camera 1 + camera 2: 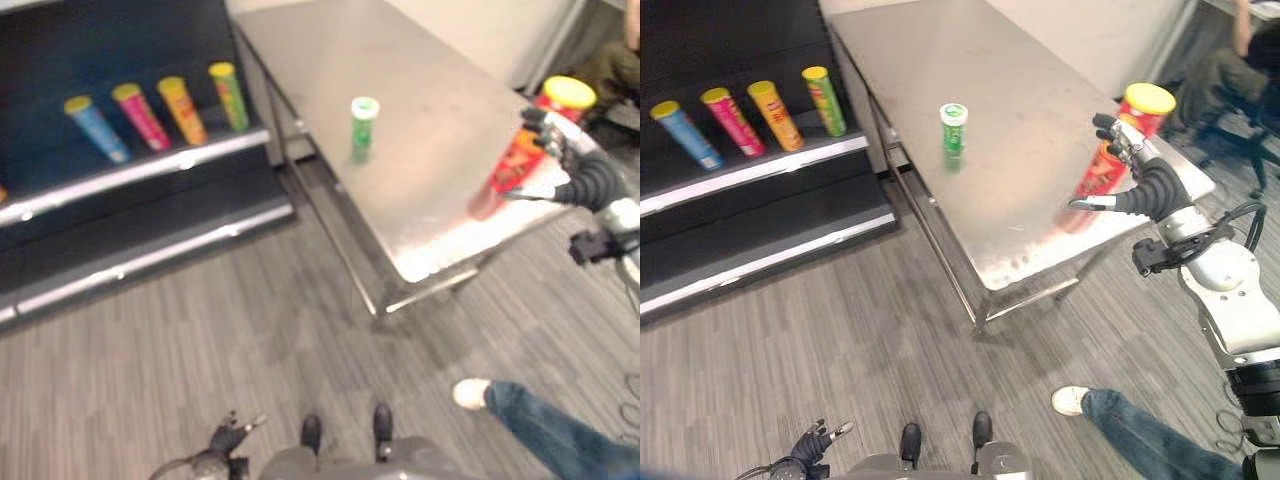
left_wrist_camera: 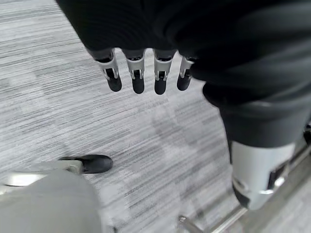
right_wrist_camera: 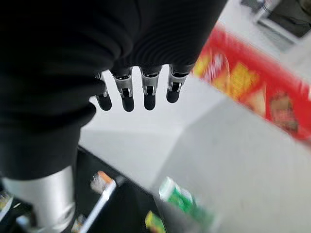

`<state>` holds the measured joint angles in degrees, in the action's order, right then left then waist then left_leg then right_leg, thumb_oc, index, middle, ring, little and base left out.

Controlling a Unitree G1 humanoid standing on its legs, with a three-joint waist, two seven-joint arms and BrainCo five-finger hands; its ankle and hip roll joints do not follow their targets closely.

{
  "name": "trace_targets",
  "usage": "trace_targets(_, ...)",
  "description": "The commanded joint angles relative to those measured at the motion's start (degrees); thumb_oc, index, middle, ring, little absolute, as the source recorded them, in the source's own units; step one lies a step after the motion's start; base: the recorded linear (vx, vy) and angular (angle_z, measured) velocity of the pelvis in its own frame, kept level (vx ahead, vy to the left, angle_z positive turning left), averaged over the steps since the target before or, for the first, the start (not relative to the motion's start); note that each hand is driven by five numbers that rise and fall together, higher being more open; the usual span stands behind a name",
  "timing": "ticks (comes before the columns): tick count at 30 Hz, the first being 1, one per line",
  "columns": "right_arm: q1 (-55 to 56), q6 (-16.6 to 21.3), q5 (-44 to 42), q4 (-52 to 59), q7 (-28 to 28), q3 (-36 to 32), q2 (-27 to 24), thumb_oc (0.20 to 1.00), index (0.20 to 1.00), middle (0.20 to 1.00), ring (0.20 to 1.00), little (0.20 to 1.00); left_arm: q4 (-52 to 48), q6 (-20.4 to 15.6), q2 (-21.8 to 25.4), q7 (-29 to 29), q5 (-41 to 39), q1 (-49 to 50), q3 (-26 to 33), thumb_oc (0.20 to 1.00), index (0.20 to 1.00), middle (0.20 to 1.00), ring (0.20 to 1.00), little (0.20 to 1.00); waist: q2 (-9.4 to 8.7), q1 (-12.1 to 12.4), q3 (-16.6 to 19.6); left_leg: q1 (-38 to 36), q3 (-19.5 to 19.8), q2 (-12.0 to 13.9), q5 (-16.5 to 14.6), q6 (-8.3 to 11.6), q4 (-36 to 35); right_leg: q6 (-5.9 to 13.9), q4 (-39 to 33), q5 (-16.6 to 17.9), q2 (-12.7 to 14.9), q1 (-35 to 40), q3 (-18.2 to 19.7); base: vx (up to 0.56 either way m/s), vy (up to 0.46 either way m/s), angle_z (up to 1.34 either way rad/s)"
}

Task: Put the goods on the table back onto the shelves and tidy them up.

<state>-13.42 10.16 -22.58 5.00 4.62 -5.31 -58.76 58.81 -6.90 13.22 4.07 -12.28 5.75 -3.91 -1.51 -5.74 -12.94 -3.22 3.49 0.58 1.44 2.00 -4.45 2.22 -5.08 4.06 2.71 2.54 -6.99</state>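
- Grey wood-pattern floor (image 1: 840, 340) surrounds a steel surface (image 1: 940, 70), with a dark shelf unit (image 1: 750, 160) beside it on the robot's left.
- Step in hand: drawing the right hand away from the red can (image 1: 1118, 150), which stands near the surface's right edge.
- Right hand (image 1: 1135, 180) is moving, clear of this can, fingers extended and not wrapped round it.
- Next move, as judged: draw the open hand further away, leaving the can standing on the surface.
- Green can (image 1: 953, 128) stands upright mid-surface, well apart from the red one.
- Shelf holds four cans in a row: blue (image 1: 685, 135), pink (image 1: 733, 120), orange (image 1: 775, 115), green-yellow (image 1: 824, 100).
- Left hand (image 2: 141, 73) hangs over the floor, fingers relaxed, empty.
- Can contents cannot be determined; all lids are fitted.
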Motion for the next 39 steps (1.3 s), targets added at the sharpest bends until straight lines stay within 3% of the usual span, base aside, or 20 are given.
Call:
trace_targets(1, 0.0, 4.3, 3.5, 0.2, -4.6, -5.1, -0.7, 1.0, 1.0, 1.0, 1.0, 1.0, 0.8, -1.3, 2.0, -0.1, 1.6, -2.1, 0.4, 1.0, 1.0, 1.0, 1.0, 1.0, -1.5, 0.6, 2.3, 0.9, -6.0, 5.6, -11.2, 4.32, 10.9, 7.27, 8.5, -10.9, 5.7, -0.6, -0.8, -0.01, 0.053, -0.18)
trace_targets(4, 1.0, 3.0, 8.2, -5.0, -9.8, -8.6, 0.4, 1.0, 1.0, 1.0, 1.0, 1.0, -1.2, -1.5, 2.8, 0.7, 0.8, -2.2, 1.2, 1.0, 1.0, 1.0, 1.0, 1.0, -2.13, 0.6, 2.0, 1.9, -5.1, 4.9, -12.2, 3.97, 12.4, 7.56, 8.9, -10.4, 6.0, -2.0, 0.4, -0.05, 0.046, -0.11)
trace_targets(7, 0.1, 2.4, 9.9, -7.0, -11.3, -8.3, 0.1, 1.0, 1.0, 1.0, 1.0, 1.0, -1.9, -1.4, 2.9, 0.8, 0.3, -2.2, 1.3, 1.0, 1.0, 1.0, 1.0, 1.0, -2.34, 0.9, 1.8, 2.4, -4.3, 4.5, -12.5, 3.73, 13.0, 7.63, 9.2, -10.2, 6.0, -2.5, 0.9, -0.05, 0.045, -0.13)
trace_targets(13, -6.7, 0.5, 10.2, -16.8, -12.9, -3.0, -2.4, 1.0, 1.0, 1.0, 1.0, 1.0, -2.4, -1.4, 4.0, 0.5, -0.9, -1.4, 0.4, 1.0, 1.0, 1.0, 1.0, 1.0, -2.61, 2.2, 0.6, 2.8, -2.4, 1.5, -14.9, 1.77, 15.3, 8.92, 14.6, -10.3, 8.4, -4.4, 2.4, -0.02, 0.103, -0.12)
trace_targets(15, -11.9, -0.2, 10.0, -21.3, -13.6, 1.1, -4.0, 1.0, 1.0, 1.0, 1.0, 1.0, -3.1, -1.4, 5.0, 0.3, -1.0, -1.1, -0.1, 1.0, 1.0, 1.0, 1.0, 1.0, -2.42, 3.0, -0.7, 2.0, -2.3, 0.2, -16.1, 0.12, 16.1, 9.32, 20.8, -9.1, 10.3, -6.9, 3.3, 0.04, 0.116, -0.09)
trace_targets(17, -13.6, -0.2, 9.1, -23.4, -13.6, 2.3, -4.1, 1.0, 1.0, 1.0, 1.0, 1.0, -2.9, -1.4, 5.6, 0.3, -0.7, -1.1, -0.6, 1.0, 1.0, 1.0, 1.0, 1.0, -2.28, 3.2, -1.3, 1.2, -2.0, -0.1, -16.7, -0.15, 16.1, 9.31, 23.5, -8.1, 11.2, -8.0, 3.6, 0.08, 0.026, 0.05)
trace_targets(19, -15.5, -0.2, 7.7, -25.5, -14.0, 3.1, -5.0, 1.0, 1.0, 1.0, 1.0, 1.0, -3.1, -1.5, 6.3, 0.2, -1.1, -1.1, -0.6, 1.0, 1.0, 1.0, 1.0, 1.0, -1.97, 3.0, -2.0, 0.3, -1.3, 0.7, -16.5, 0.24, 15.3, 8.85, 22.7, -7.9, 10.1, -10.6, 4.4, 0.11, -0.073, 0.12)
trace_targets(22, -15.9, 0.0, 4.7, -27.6, -14.3, 3.0, -6.6, 1.0, 1.0, 1.0, 1.0, 1.0, -3.5, -1.1, 7.6, 0.0, -1.7, -2.4, -1.4, 1.0, 1.0, 1.0, 1.0, 1.0, -2.46, 1.7, -2.4, -0.8, 0.0, 1.3, -16.2, 1.71, 14.0, 9.39, 15.5, -8.3, 6.9, -12.9, 5.8, 0.11, -0.139, 0.1)
trace_targets(24, -16.4, -0.2, 4.5, -28.1, -14.1, 2.4, -7.4, 1.0, 1.0, 1.0, 1.0, 1.0, -3.6, -1.4, 7.8, 0.0, -1.8, -2.4, -0.9, 1.0, 1.0, 1.0, 1.0, 1.0, -2.52, 1.7, -2.4, -1.2, 0.5, 1.8, -16.5, 2.16, 14.1, 9.57, 14.1, -8.3, 6.8, -12.0, 5.4, 0.08, -0.104, 0.25)
trace_targets(26, -15.3, -0.1, 2.7, -28.1, -13.5, 1.4, -8.4, 1.0, 1.0, 1.0, 1.0, 1.0, -4.1, -1.5, 7.5, -0.4, -1.9, -2.2, -1.5, 1.0, 1.0, 1.0, 1.0, 1.0, -3.1, 1.2, -1.2, -1.2, 0.6, 4.2, -15.7, 4.08, 14.2, 8.82, 12.2, -8.4, 6.2, -10.0, 4.0, 0.16, -0.254, 0.4)
trace_targets(31, -13.2, 0.7, 1.9, -26.7, -12.9, -0.8, -10.6, 1.0, 1.0, 1.0, 1.0, 1.0, -4.7, -1.5, 6.5, -0.6, -1.6, -2.0, -2.5, 1.0, 1.0, 1.0, 1.0, 1.0, -2.19, 0.4, 0.2, -1.2, 1.9, 7.6, -12.9, 6.22, 13.4, 7.5, 11.9, -9.6, 4.8, -8.1, 1.4, 0.11, -0.17, 0.38)
trace_targets(34, -14.2, 1.3, 0.2, -26.6, -13.0, -0.9, -11.3, 1.0, 1.0, 1.0, 1.0, 1.0, -4.8, -1.4, 6.0, -0.7, -1.2, -2.2, -3.3, 1.0, 1.0, 1.0, 1.0, 1.0, -1.66, 0.3, 0.5, -1.4, 2.6, 8.7, -11.1, 6.88, 12.6, 6.81, 12.6, -10.7, 4.2, -7.8, 0.7, 0.06, -0.093, 0.13)
trace_targets(39, -16.4, 1.1, -5.8, -28.8, -8.4, 2.3, -13.8, 1.0, 1.0, 1.0, 1.0, 1.0, -4.7, -1.6, 6.2, -1.3, -1.4, -2.0, -4.0, 1.0, 1.0, 1.0, 1.0, 1.0, -1.38, 0.3, 0.8, -1.5, 3.4, 9.7, -8.6, 8.0, 11.0, 6.23, 12.8, -11.4, 3.7, -7.2, -0.6, 0.04, -0.064, 0.15)
